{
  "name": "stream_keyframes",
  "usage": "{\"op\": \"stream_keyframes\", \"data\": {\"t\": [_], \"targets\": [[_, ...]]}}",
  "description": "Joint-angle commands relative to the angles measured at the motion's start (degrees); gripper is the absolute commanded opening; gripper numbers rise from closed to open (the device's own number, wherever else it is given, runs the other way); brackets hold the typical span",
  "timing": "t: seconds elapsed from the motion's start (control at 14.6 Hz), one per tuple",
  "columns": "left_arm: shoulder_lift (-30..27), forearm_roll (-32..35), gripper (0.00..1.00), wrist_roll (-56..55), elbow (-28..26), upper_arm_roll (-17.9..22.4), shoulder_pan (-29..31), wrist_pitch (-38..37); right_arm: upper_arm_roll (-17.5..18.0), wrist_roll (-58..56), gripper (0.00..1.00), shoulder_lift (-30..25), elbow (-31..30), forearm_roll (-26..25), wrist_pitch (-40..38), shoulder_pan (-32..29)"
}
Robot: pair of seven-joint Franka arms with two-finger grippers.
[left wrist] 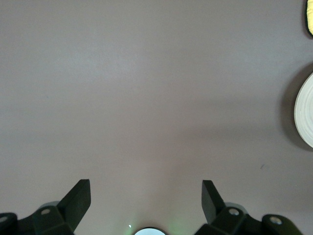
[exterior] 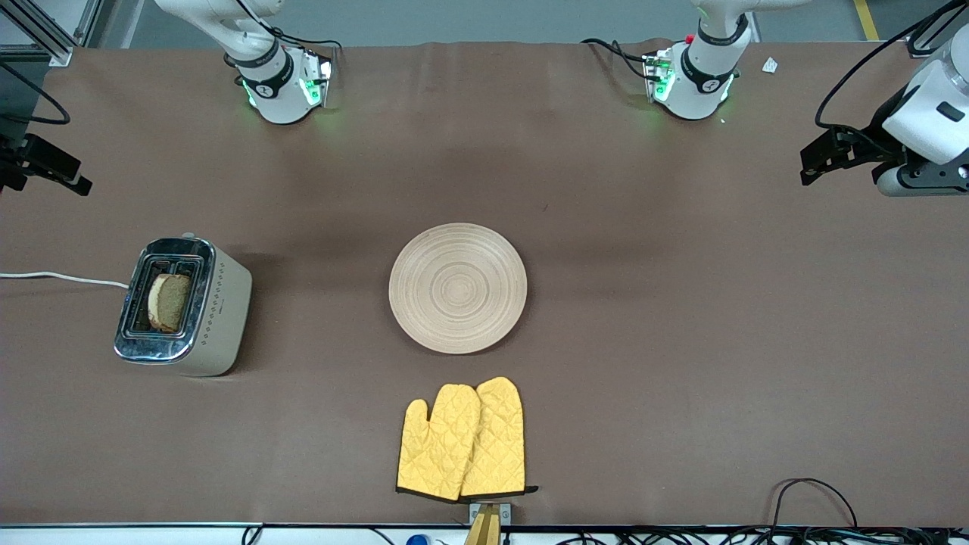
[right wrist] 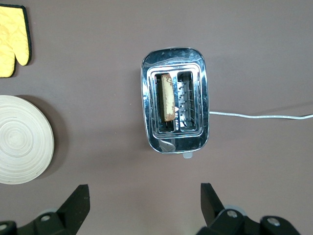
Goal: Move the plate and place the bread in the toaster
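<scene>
The toaster point(exterior: 219, 303) stands toward the right arm's end of the table. The bread point(exterior: 168, 301) stands upright in one of its slots, top sticking out. The right wrist view shows the toaster point(right wrist: 175, 142) and the bread point(right wrist: 167, 97) from above. The plate point(exterior: 458, 288) lies bare in the middle of the table; it also shows in the right wrist view point(right wrist: 22, 139) and the left wrist view point(left wrist: 305, 117). My right gripper point(exterior: 53, 170) is open and empty point(right wrist: 145, 198), up over the table's edge beside the toaster. My left gripper point(exterior: 814, 163) is open and empty point(left wrist: 146, 196), over bare table at the left arm's end.
A pair of yellow oven mitts point(exterior: 463, 439) lies nearer the front camera than the plate. The toaster's white cord point(exterior: 60, 278) runs off the table's edge at the right arm's end. Cables point(exterior: 817, 499) lie along the front edge.
</scene>
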Motion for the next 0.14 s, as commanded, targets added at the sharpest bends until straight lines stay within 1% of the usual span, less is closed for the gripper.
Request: {"op": "stream_keyframes", "data": {"t": [0.0, 0.07], "targets": [[0.1, 0.7, 1.0, 0.4, 1.3, -0.1, 0.1, -0.8, 1.0, 0.2, 1.0, 0.1, 0.5, -0.4, -0.3, -0.7], [0.1, 0.6, 1.0, 0.5, 1.3, -0.2, 0.1, -0.8, 1.0, 0.2, 1.0, 0.1, 0.5, -0.4, -0.4, -0.7]]}}
